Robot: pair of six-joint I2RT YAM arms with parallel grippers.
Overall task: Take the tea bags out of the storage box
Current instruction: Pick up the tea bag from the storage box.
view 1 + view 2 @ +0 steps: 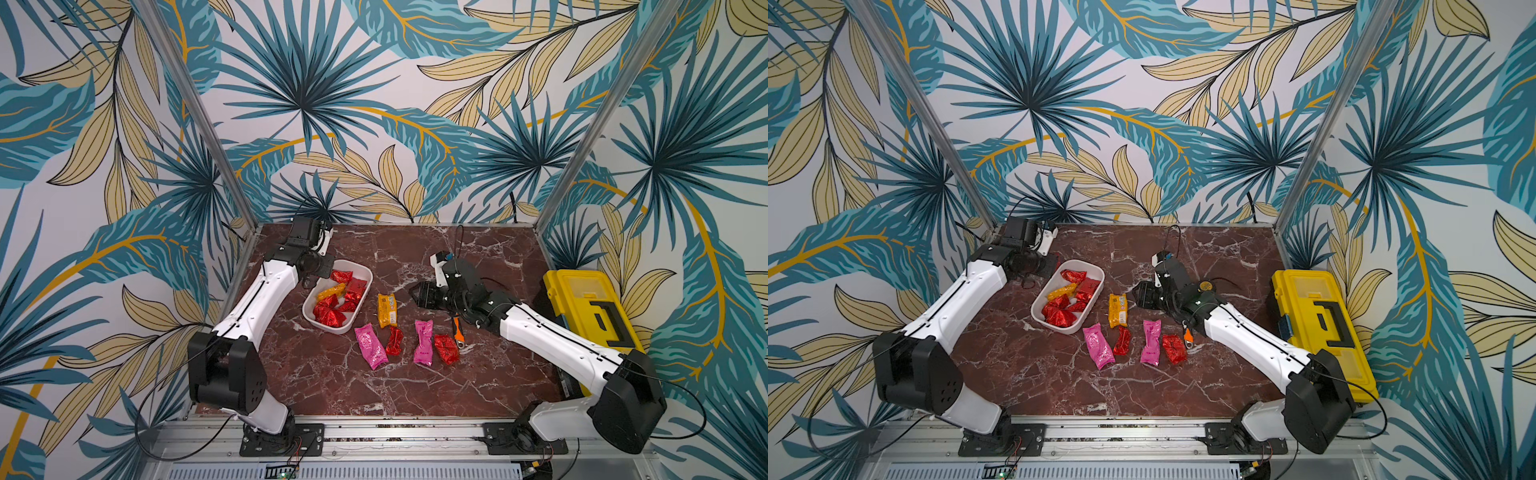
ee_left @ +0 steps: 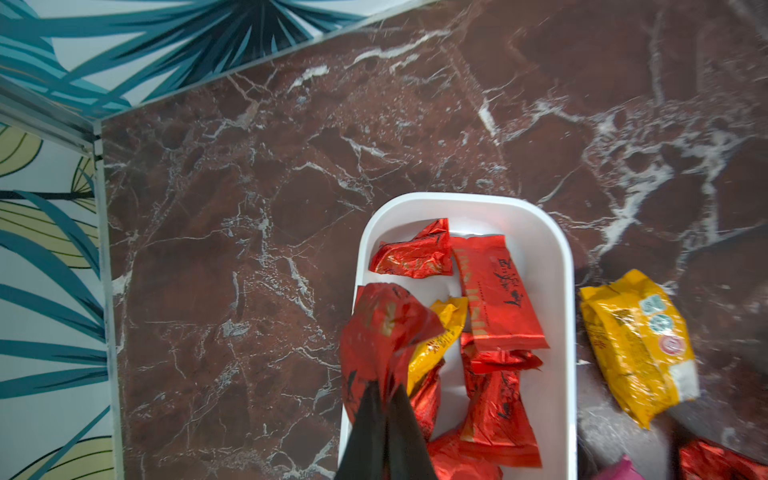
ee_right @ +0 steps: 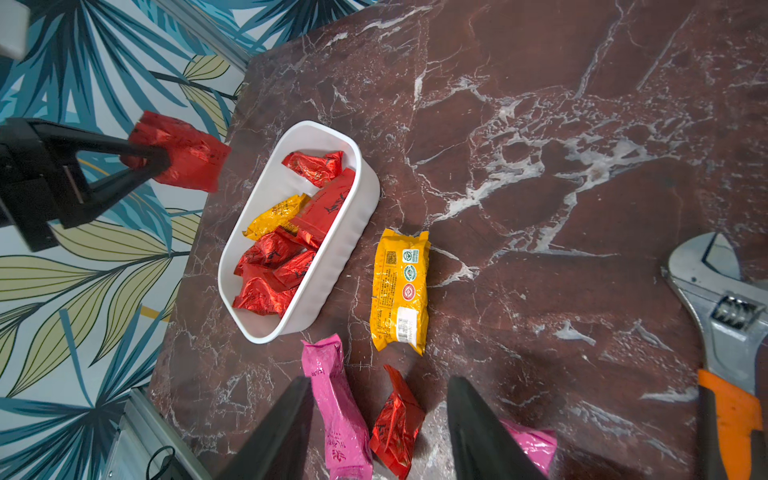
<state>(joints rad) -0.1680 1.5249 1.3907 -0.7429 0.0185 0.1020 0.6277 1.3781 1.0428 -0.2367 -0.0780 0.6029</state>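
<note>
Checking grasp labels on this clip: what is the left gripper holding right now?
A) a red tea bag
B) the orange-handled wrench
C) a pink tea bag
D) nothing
A: in the right wrist view the left gripper has its jaws pinched on a crinkled red tea bag, held above the storage box.
</note>
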